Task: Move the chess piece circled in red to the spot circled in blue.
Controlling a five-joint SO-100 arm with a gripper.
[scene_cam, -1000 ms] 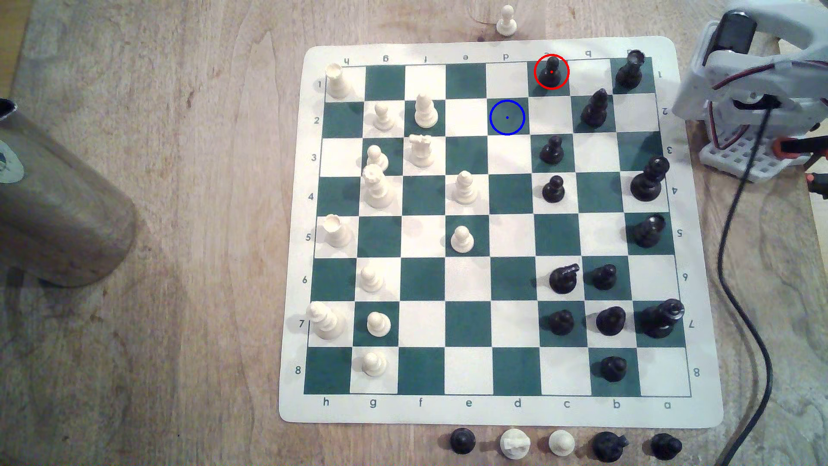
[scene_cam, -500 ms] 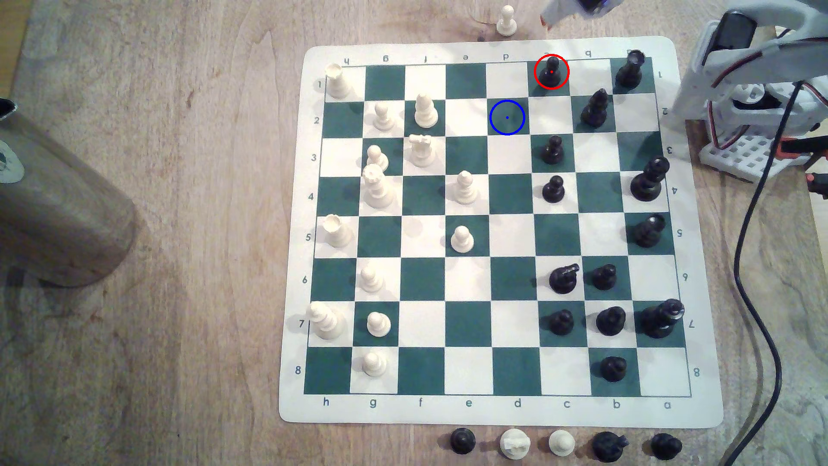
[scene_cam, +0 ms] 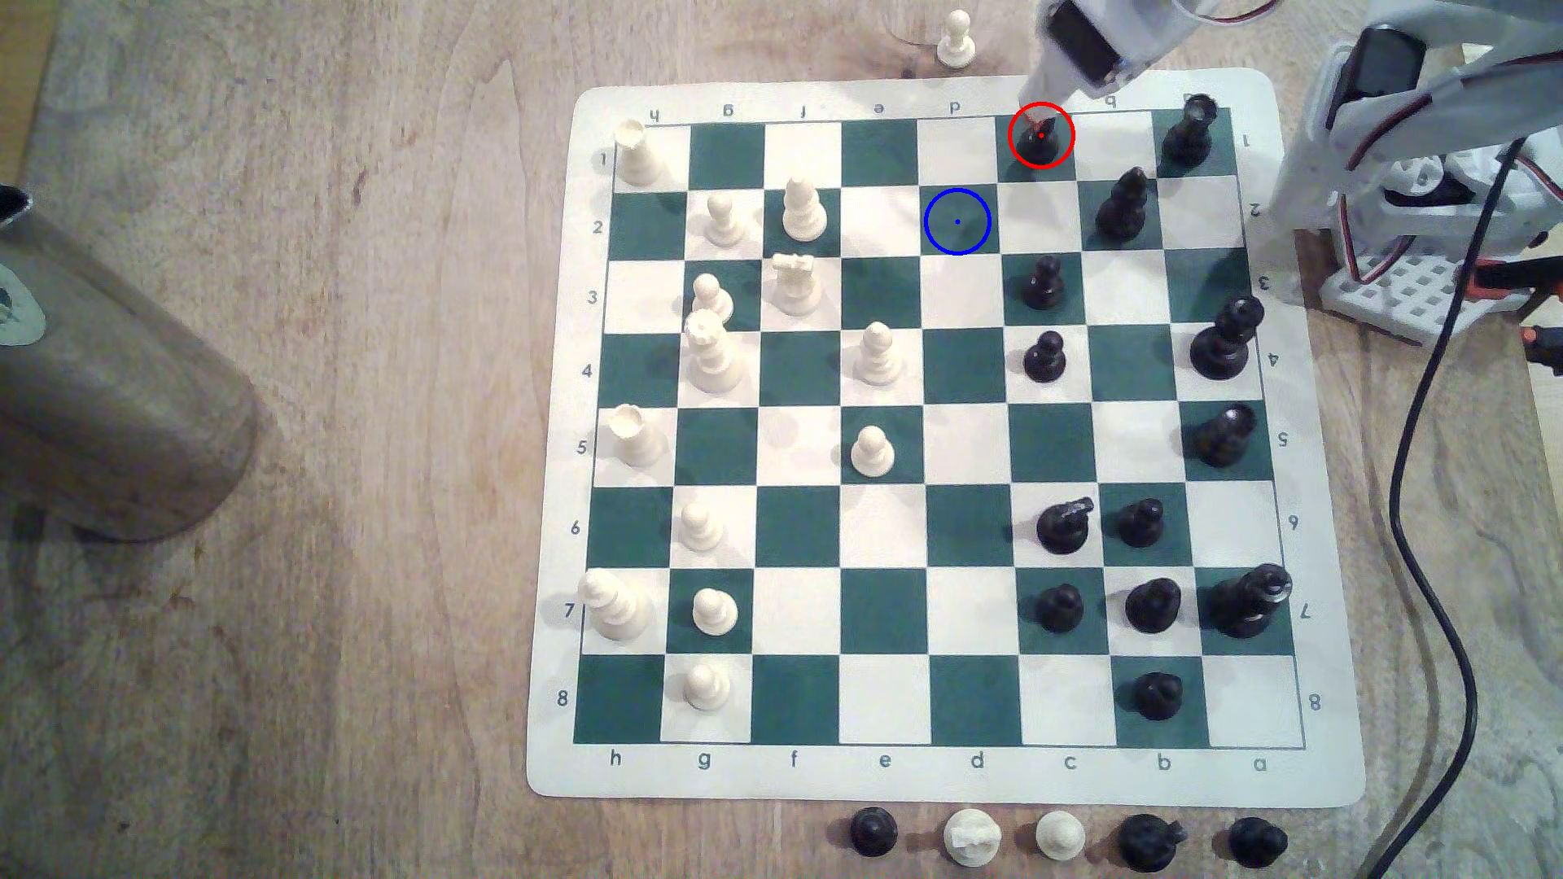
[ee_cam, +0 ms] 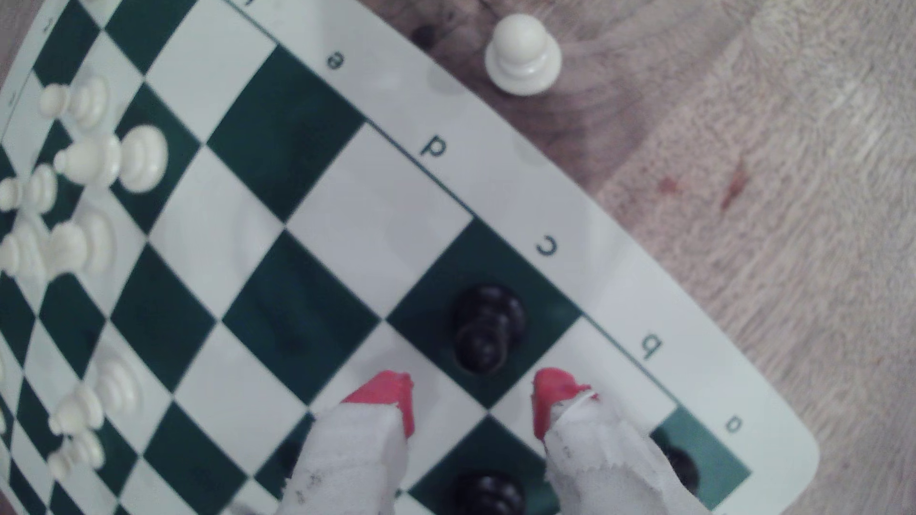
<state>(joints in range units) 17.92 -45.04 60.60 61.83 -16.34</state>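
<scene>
The black pawn [scene_cam: 1039, 145] inside the red ring stands upright on a dark green square in the board's top row, on file c. My gripper [scene_cam: 1035, 118] reaches in from the top edge and hovers just over it. In the wrist view the gripper [ee_cam: 473, 391] is open, and its red-tipped fingers [ee_cam: 391, 396] are spread wider than the pawn [ee_cam: 488, 327]. The pawn sits just beyond the tips, touching neither. The spot [scene_cam: 956, 221], a green square with a blue ring and dot, lies one square diagonally down toward the exterior view's left and has nothing on it.
A black bishop [scene_cam: 1121, 207] and a black rook [scene_cam: 1188, 131] stand close on the exterior view's right of the pawn, and another black pawn [scene_cam: 1044, 283] two squares below it. A white pawn [scene_cam: 956, 38] stands off the board [scene_cam: 1319, 761]. A black cable [scene_cam: 1421, 507] runs down the right.
The arm has lowered over the board's top edge. The gripper, out of view a second ago, has come down to the ringed pawn, which has not moved.
</scene>
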